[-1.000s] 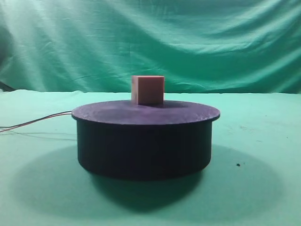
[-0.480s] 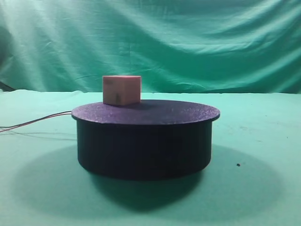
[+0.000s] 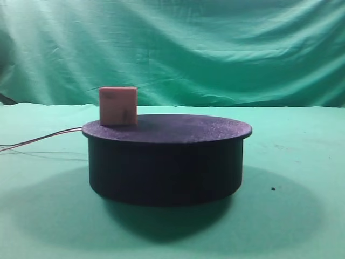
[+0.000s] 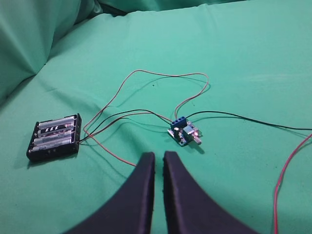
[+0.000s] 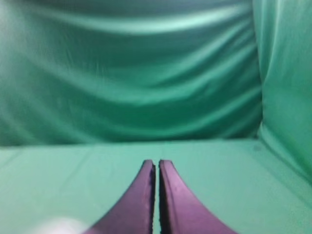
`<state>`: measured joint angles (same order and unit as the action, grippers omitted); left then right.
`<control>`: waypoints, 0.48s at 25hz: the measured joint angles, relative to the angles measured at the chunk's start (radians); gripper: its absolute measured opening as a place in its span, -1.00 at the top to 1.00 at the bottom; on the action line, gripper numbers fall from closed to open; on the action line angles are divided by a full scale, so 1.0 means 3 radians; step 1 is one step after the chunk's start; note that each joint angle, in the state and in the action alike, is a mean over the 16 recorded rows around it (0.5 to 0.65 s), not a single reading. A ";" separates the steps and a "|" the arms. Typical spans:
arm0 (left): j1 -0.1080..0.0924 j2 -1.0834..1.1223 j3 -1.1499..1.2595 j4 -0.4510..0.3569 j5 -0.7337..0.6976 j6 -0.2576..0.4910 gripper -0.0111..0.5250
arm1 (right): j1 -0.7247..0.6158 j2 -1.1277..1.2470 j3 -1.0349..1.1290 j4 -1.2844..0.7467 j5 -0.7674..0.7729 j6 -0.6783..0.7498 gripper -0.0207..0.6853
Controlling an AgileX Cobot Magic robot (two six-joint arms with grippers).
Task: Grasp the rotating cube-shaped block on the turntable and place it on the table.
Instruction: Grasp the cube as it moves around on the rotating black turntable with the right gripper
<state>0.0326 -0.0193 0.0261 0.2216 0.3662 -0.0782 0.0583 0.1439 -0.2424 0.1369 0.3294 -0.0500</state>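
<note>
Red wires [image 3: 43,137] cut off left

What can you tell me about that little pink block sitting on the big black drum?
The cube-shaped block is a small, plain pinkish-tan cube with matte faces and faint darker smudges on its front. It stands upright, flat on the rough dark top of the turntable, near its left edge. Only the disc touches it; no gripper is near it.
</note>
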 joint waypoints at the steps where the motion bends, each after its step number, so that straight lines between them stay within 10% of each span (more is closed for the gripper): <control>1: 0.0000 0.0000 0.0000 0.0000 0.0000 0.0000 0.96 | 0.0000 0.0066 -0.0086 0.0010 0.0177 -0.0003 0.94; 12: 0.0000 0.0000 0.0000 0.0000 0.0000 0.0000 0.96 | 0.0090 0.0886 -0.0611 0.0240 0.1144 -0.0176 0.94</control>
<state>0.0326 -0.0193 0.0261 0.2216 0.3662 -0.0782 0.0852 0.4098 -0.4259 0.2090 0.6728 -0.1028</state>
